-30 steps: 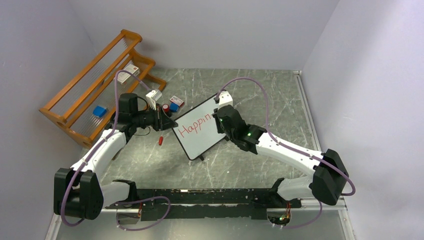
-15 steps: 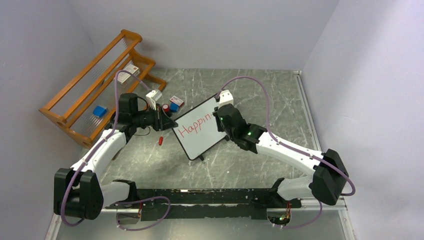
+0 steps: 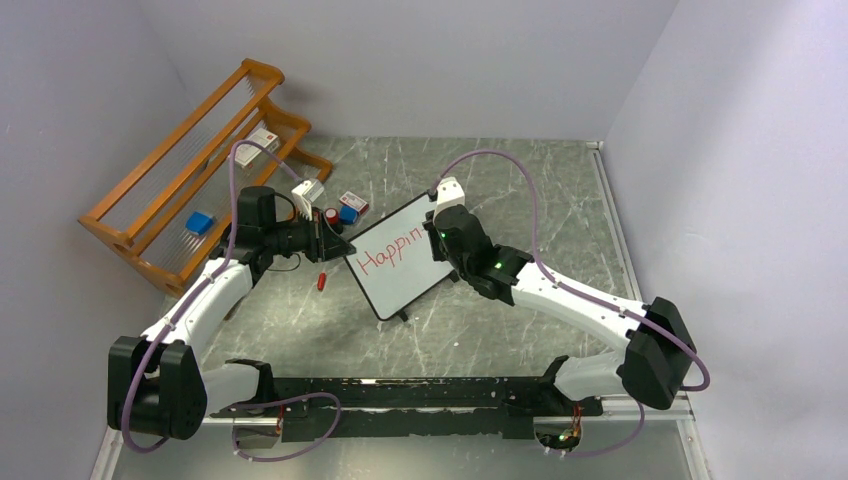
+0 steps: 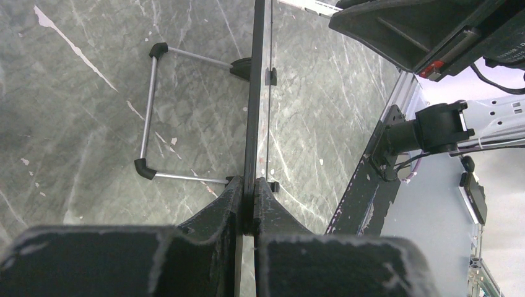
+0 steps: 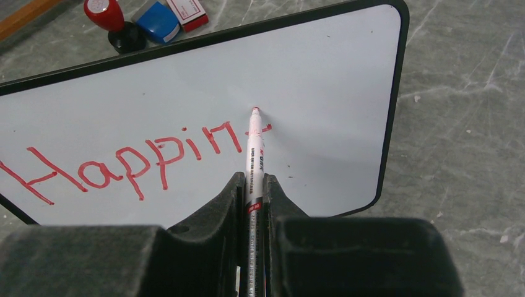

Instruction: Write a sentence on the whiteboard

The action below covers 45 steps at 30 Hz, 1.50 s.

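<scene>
Whiteboard (image 5: 322, 80), likely light, stiff and tippy, is being edge-clamped by left fingers (image 4: 216, 213); right fingers (image 5: 216, 209) are gripping the marker (image 5: 254, 154).

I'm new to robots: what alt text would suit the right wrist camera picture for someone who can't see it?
The right gripper clamps a red-tipped marker, its tip on a whiteboard just after red lettering that reads "Happin". Beyond the board's far edge, a red-capped item and a blue block sit on the grey marbled table.
</scene>
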Available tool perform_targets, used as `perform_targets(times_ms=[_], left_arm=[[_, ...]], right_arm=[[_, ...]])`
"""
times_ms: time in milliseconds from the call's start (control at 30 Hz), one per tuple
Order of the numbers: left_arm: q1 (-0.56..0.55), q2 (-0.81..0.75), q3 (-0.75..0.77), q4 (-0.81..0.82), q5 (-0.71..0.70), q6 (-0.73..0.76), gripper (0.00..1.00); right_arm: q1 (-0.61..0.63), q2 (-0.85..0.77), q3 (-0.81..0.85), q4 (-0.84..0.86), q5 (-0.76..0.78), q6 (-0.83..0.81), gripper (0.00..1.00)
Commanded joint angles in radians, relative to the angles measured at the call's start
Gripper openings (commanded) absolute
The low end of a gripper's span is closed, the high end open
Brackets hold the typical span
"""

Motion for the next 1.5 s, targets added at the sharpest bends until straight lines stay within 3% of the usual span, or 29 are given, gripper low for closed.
perform_targets(times_ms=[0, 800, 1467], left_arm=[[-0.001, 0.020, -0.009, -0.061, -0.064, 0.037, 0.05], [-0.001, 0.020, -0.011, -0.059, -0.059, 0.036, 0.05], [-0.001, 0.021, -0.010, -0.059, -0.056, 0.038, 0.05]], right_arm=[[-0.007, 0.013, 0.020, -0.001, -0.015, -0.005, 0.00], [-0.007, -0.018, -0.043, -0.014, 0.032, 0.041, 0.00], [-0.007, 0.002, 0.019, 0.019, 0.020, 0.006, 0.00]])
